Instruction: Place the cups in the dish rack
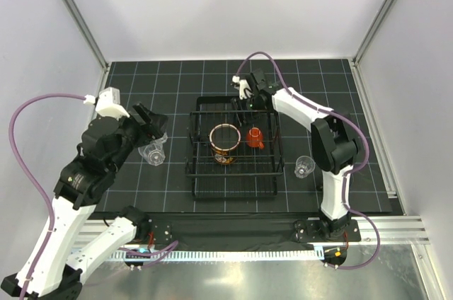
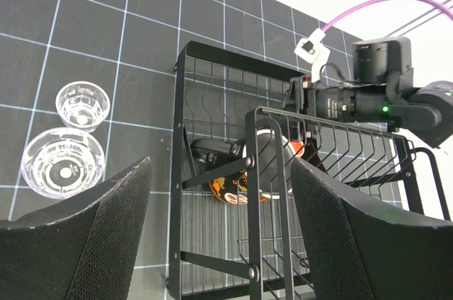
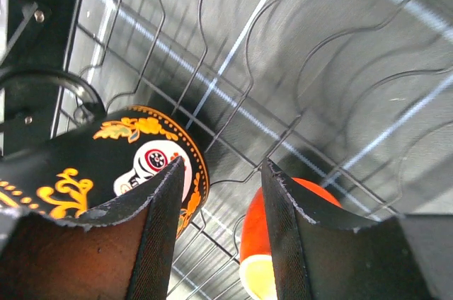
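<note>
Top external: black grid mat (image 1: 141, 81) covers the table, black wire dish rack (image 1: 233, 197) sits mid-mat.

L gripper (image 1: 150, 124) is off the rack's left side, high over the mat. In the left wrist view its fingers (image 2: 106, 229) are spread wide w/ nothing between them, rack frame straight ahead.

R gripper (image 1: 248, 96) hangs over the far end of the rack. In the right wrist view its fingers (image 3: 163, 229) are part open w/ a clear gap – nothing gripped, rack wires right below.

Big mug (image 1: 226, 143), dark w/ orange pattern, grey inside, is in the rack near the middle, mouth up toward the cam. Small orange cup (image 1: 255, 137) is also in the rack, just right of the mug; can't tell if they touch.

3 clear cups are all out on the mat – two (image 2: 83, 104) (image 2: 64, 162) right beside each other left of the rack near the L gripper, one (image 1: 304, 167) alone right of the rack by the R arm.
</note>
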{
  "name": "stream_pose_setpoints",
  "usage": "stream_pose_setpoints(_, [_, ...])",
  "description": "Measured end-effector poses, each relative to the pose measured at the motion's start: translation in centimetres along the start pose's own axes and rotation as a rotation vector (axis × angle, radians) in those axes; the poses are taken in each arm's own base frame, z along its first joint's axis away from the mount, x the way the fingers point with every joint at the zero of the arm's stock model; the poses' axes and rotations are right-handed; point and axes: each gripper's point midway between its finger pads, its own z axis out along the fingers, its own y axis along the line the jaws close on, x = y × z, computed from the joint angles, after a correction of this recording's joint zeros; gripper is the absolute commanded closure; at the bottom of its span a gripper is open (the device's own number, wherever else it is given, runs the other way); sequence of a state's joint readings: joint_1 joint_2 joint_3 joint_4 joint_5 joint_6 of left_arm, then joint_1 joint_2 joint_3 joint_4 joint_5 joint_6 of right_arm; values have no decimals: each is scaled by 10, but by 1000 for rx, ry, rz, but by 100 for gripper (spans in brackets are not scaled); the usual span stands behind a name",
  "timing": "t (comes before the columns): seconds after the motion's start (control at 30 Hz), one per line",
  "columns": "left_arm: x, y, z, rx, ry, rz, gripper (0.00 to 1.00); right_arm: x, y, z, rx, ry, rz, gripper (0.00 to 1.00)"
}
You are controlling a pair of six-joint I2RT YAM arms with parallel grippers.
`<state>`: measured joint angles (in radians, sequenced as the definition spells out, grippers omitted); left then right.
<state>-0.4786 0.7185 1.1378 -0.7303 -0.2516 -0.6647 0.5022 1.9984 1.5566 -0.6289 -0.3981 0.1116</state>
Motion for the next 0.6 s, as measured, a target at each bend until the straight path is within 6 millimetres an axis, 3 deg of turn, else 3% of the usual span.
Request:
stream_pose_setpoints(0.13, [1, 2, 3, -17, 5, -6, 23, -19, -5, -16, 69, -64, -9, 50])
stream_pose_setpoints(0.27, [2, 8, 3, -47, 4, -4, 22, -40, -7, -48, 134, -158, -9, 50])
stream_pose_setpoints(0.47, [-2, 19, 5, -109, -27, -21, 20, -66, -9, -123, 228, -345, 16, 50])
stream_pose_setpoints(0.6, [3, 32, 13, -192, -21, -21, 20, -69, -15, -178, 272, -465, 70, 49])
